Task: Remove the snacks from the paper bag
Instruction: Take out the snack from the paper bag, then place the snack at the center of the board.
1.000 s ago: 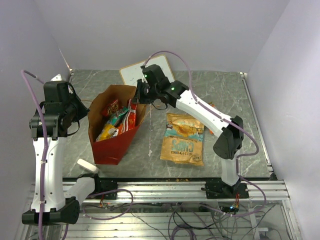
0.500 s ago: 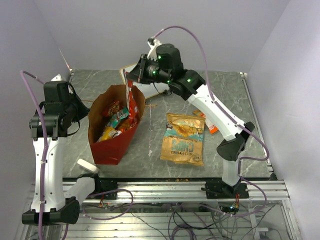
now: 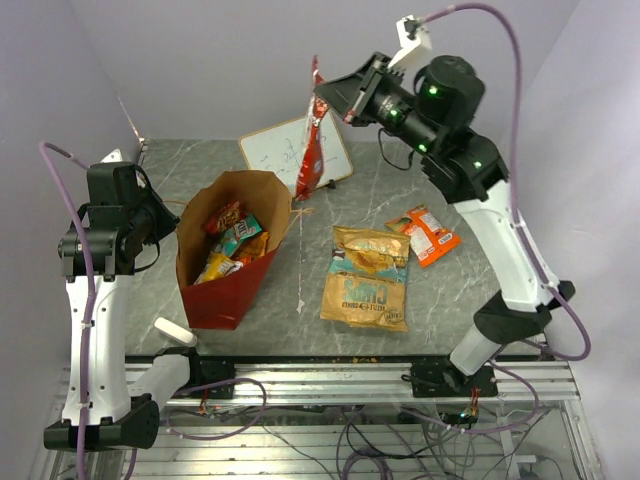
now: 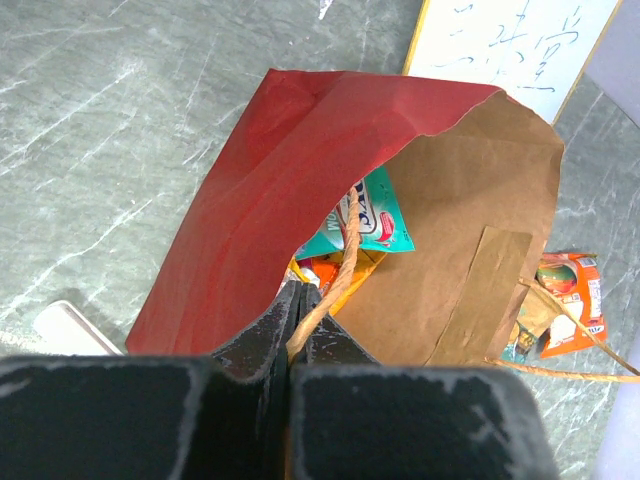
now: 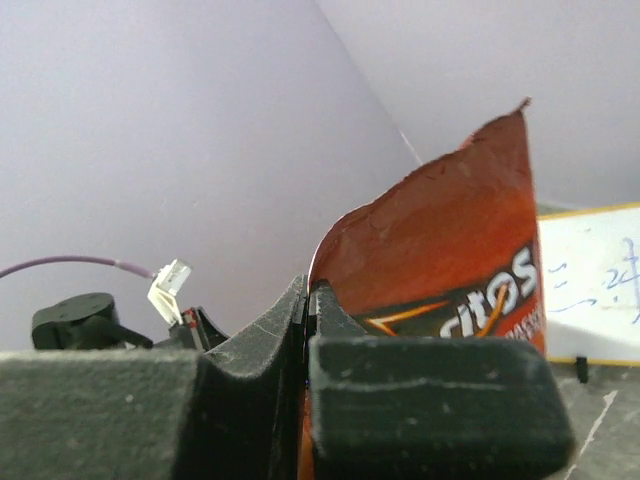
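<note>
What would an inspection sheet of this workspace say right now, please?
Surface: grey marbled table.
Job's things: paper bag standing open with packets inside; red packet hanging in the air; yellow chip bag and orange packet lying on the table.
Clutter: white writing board at the back; small white block at the near left.
Grippers: left gripper shut on the bag's handle; right gripper shut on the red packet.
Cables: purple cable arcing behind the right gripper.
Surroundings: plain lilac walls.
</note>
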Controlling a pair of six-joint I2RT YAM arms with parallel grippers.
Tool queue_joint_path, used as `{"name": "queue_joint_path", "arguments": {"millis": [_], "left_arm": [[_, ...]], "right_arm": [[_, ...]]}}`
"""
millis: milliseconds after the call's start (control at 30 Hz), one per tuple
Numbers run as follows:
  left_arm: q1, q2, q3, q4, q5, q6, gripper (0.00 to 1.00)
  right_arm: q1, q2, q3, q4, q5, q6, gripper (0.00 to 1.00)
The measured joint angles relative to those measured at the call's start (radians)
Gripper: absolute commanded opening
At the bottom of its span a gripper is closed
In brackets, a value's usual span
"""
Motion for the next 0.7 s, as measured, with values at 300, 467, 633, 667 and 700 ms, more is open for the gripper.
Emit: {"name": "queue_joint_path", "arguments": {"millis": [300, 467, 633, 667, 700], "left_arm": [[0.0, 0.01, 0.004, -0.001, -0.001, 0.001, 0.07], [0.0, 0.02, 0.021, -0.002, -0.001, 0.002, 0.07], [0.0, 0.02, 0.021, -0.006, -0.001, 0.005, 0.07], [0.0, 0.02, 0.023, -0.008, -0.001, 0.005, 0.07], [0.0, 0.02, 0.023, -0.009, -0.001, 0.005, 0.07]], "right_arm": [[-0.002, -0.286, -0.197, -0.076, 0.177, -0.167, 0.0], [-0.002, -0.468, -0.434, -0.163, 0.267, -0.217, 0.0], [-0.002, -0.569, -0.686, -0.261, 0.267, -0.214, 0.0], [-0.002, -0.576, -0.727, -0.279, 0.253, -0.207, 0.0], [-0.002, -0.579, -0.766, -0.293, 0.235, -0.199, 0.0]]}}
